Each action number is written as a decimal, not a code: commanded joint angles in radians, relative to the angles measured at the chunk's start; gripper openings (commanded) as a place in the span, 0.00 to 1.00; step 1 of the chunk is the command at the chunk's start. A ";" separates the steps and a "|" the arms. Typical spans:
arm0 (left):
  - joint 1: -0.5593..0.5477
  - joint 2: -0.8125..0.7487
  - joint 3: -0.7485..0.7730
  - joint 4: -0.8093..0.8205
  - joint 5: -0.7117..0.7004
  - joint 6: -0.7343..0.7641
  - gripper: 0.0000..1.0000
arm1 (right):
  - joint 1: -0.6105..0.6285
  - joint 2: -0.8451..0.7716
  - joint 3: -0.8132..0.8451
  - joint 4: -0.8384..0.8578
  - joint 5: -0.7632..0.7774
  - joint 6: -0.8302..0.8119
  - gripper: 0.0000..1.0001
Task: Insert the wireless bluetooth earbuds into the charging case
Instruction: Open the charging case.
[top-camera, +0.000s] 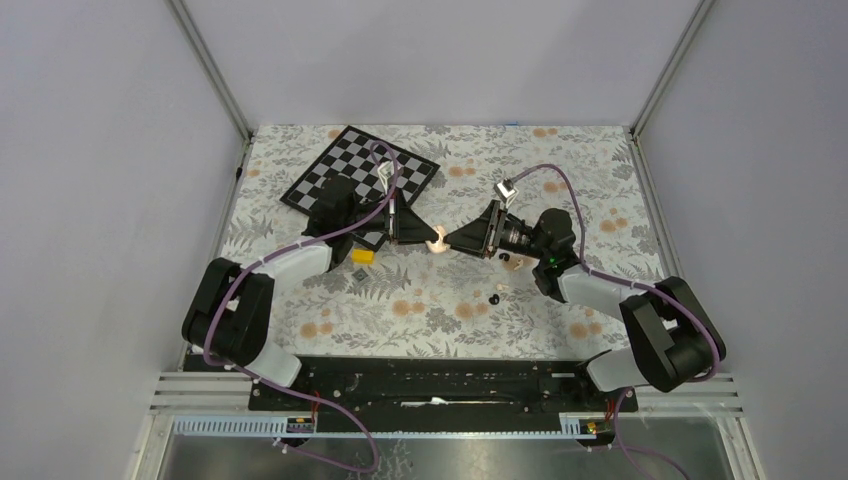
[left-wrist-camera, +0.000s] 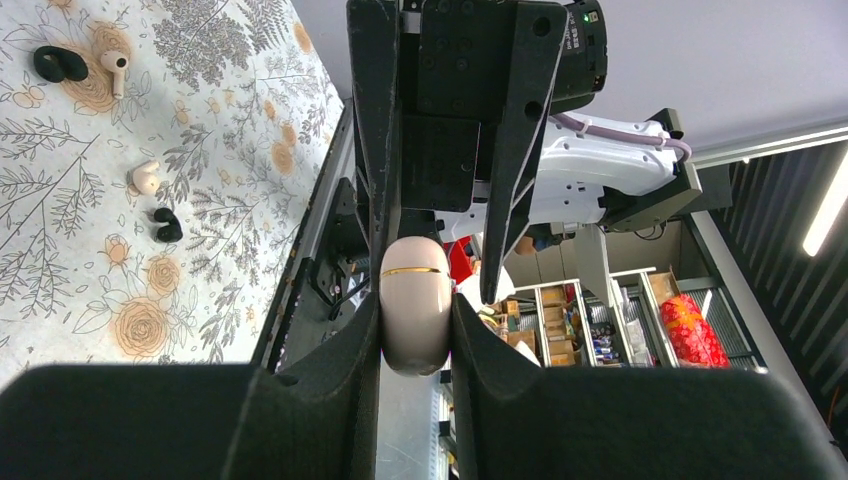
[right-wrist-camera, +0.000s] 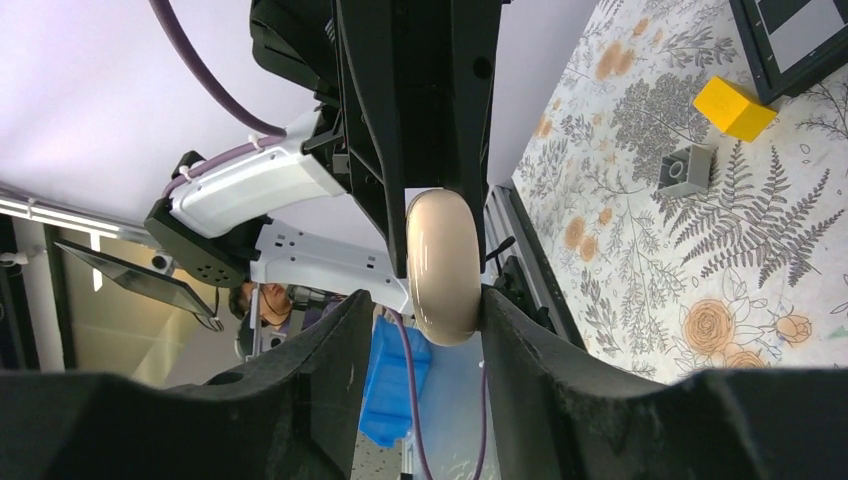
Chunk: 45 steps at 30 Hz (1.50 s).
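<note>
Charging case (top-camera: 438, 243): in top view a pale speck, lid seam too small to tell; in left wrist view, lower end visible between the left hand (left-wrist-camera: 415, 305) fingers (left-wrist-camera: 330, 380). Black earbud (top-camera: 494, 298): at the case's 4 o'clock, a shapeless dot. Chessboard (top-camera: 375, 160): 6 o'clock part hidden under left arm (top-camera: 300, 262).

Table (top-camera: 560, 330): covered with a floral-printed cloth.
Far left: a chessboard (top-camera: 360, 170) is laid flat.
Left of middle: a yellow block (top-camera: 362, 256) and a grey brick (right-wrist-camera: 686, 170) are set close together.
Right of middle: pale earbuds (left-wrist-camera: 145, 178) and a black earbud (top-camera: 494, 298) are scattered.
</note>
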<state>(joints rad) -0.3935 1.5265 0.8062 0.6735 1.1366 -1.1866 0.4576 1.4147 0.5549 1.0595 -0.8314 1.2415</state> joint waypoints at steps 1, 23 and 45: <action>-0.005 -0.044 -0.007 0.068 0.030 0.004 0.00 | 0.009 0.011 0.038 0.097 -0.008 0.033 0.50; -0.041 -0.148 0.030 0.023 0.037 0.005 0.00 | -0.003 -0.087 0.009 -0.233 0.200 -0.119 0.57; -0.042 -0.183 0.043 -0.101 0.022 0.104 0.00 | -0.025 -0.316 0.099 -0.657 0.279 -0.346 0.69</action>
<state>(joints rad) -0.4320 1.3808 0.8070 0.5663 1.1412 -1.1339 0.4362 1.1740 0.5789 0.5064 -0.5823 0.9928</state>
